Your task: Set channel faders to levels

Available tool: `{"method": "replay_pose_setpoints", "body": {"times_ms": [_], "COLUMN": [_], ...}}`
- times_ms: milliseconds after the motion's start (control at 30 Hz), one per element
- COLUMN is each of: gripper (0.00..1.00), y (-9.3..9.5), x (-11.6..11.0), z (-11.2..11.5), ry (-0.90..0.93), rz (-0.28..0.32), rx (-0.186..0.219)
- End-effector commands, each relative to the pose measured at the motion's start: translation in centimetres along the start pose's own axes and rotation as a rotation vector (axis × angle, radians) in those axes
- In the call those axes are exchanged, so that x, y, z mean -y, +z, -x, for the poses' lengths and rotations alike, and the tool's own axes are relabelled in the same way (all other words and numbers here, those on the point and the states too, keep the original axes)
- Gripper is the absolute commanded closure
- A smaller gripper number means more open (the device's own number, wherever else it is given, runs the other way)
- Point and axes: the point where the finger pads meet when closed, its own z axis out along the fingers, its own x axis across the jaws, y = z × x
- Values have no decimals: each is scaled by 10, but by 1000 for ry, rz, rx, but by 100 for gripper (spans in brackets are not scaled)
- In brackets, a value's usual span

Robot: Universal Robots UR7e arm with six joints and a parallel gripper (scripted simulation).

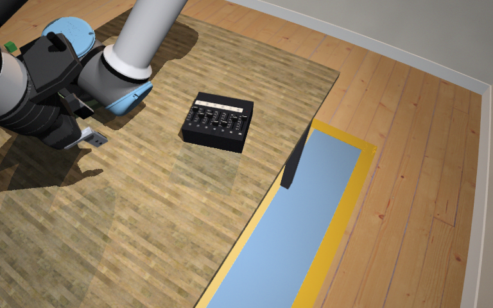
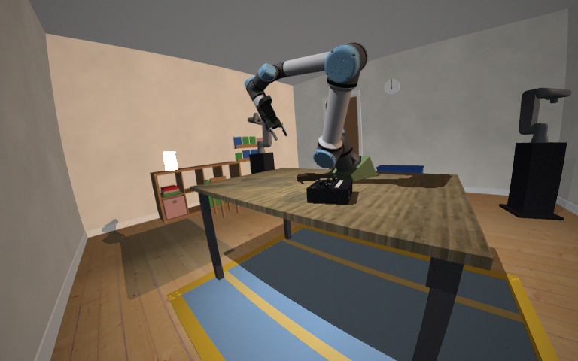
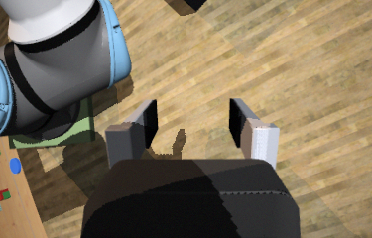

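The black lighting desk stands upright on the table; one dark corner of it shows at the top edge of the wrist view. A white tape runs along its back part; its writing is too small to read. Several black fader caps stand at differing heights: the leftmost cap is high, two middle caps are low, and the rightmost cap is fairly high. Exact levels cannot be read. My gripper is open and empty, high above the table, left of the desk in the top view.
The wooden table carries the desk near one edge. My arm's base stands on a green block behind the desk in the exterior view. The arm's lower joints are close to the gripper's left in the wrist view.
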Motion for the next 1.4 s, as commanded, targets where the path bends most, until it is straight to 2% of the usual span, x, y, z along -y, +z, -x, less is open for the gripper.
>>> {"method": "replay_pose_setpoints", "body": {"times_ms": [0,300,633,833,1033,1100,1367], "gripper": [0,0,0,0,0,0,0], "y": [13,47,72,92,109,109,128], "x": [8,34,58,82,109,109,145], "z": [-2,-7,-11,-12,-11,-11,-6], "ry": [-25,-109,-175,-230,-281,-281,-339], "rz": [34,128,205,266,314,314,354], "rx": [53,114,124,106,69,69,0]}}
